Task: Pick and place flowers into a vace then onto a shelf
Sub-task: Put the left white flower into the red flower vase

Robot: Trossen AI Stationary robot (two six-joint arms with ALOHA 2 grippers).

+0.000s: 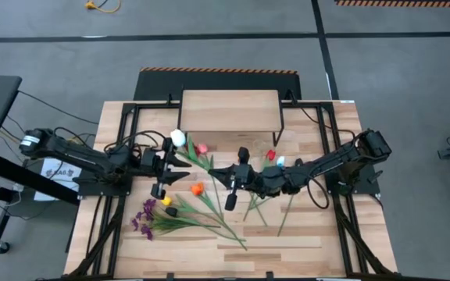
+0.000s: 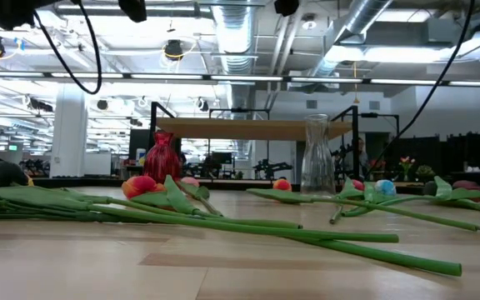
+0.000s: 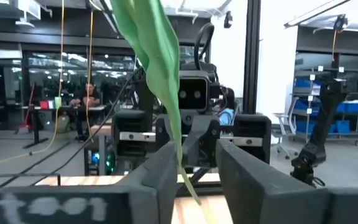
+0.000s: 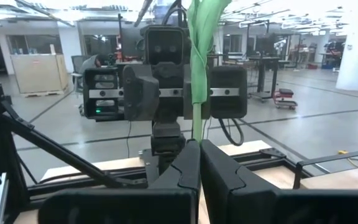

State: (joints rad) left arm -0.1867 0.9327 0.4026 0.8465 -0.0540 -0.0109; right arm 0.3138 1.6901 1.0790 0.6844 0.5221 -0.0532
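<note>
Green stem [image 4: 197,118] sits pinched in the right hand [image 4: 199,163]; left hand [image 3: 194,171], fingers spread, straddles it.

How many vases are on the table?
2. In the low view, a red vase stands upright on the left and a clear glass vase stands upright on the right, both beyond the flowers lying on the table. More may be hidden.

The plank tabletop [image 1: 303,242] sits on a grey floor [image 1: 412,70] with black-and-orange hazard tape [image 1: 217,71] just behind it. Black cables [image 1: 41,105] trail off the left side. Beyond the table — an open workshop: a white pillar [image 2: 67,133], ceiling ducts [image 2: 373,21], a seated person [image 3: 89,99] far back.
</note>
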